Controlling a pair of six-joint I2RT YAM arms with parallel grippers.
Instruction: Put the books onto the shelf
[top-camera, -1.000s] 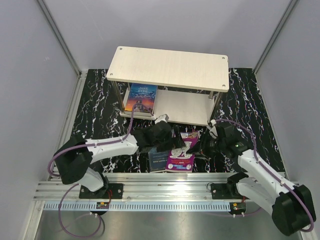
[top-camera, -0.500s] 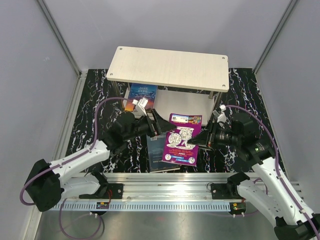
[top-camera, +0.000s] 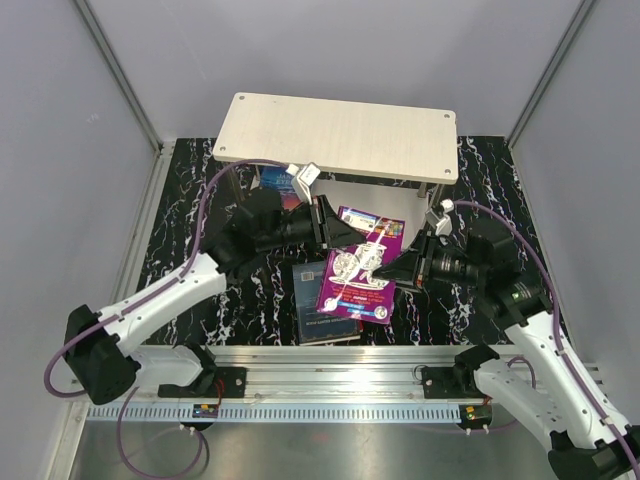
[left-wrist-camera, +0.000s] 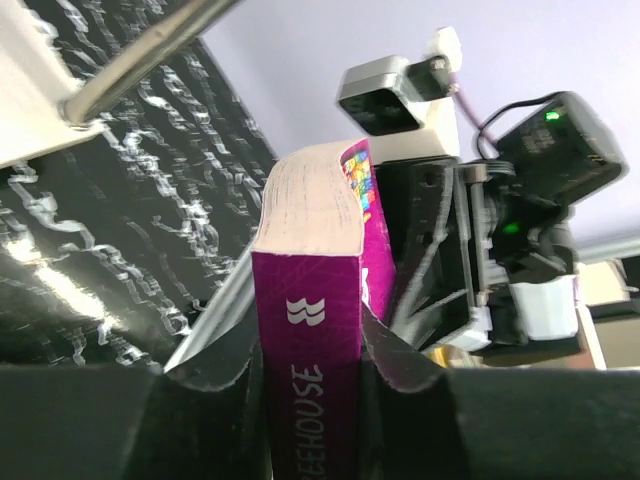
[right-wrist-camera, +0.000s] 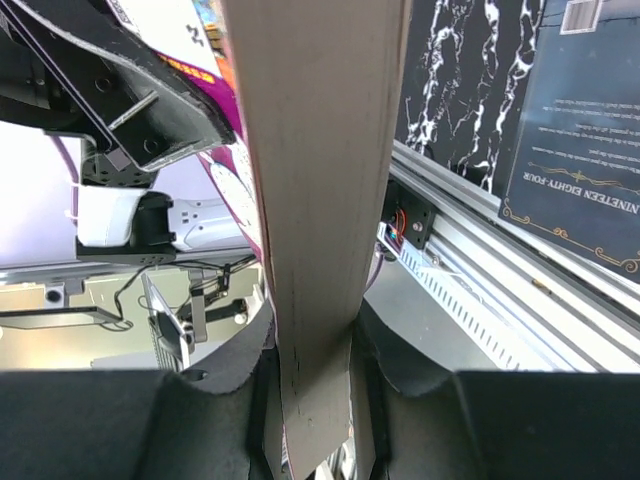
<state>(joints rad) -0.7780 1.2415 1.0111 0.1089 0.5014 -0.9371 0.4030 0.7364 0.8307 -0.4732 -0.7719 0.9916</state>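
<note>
In the middle of the overhead view, the purple book hangs tilted in the air in front of the shelf. The left gripper is clamped on its upper-left spine end, and the right gripper is closed on its right page edge. Each wrist view shows the fingers pressed against both faces. Just below it, the dark teal book lies flat on the black marbled table, and Jane Eyre sits on the lower board at upper left, mostly hidden behind the left arm.
</note>
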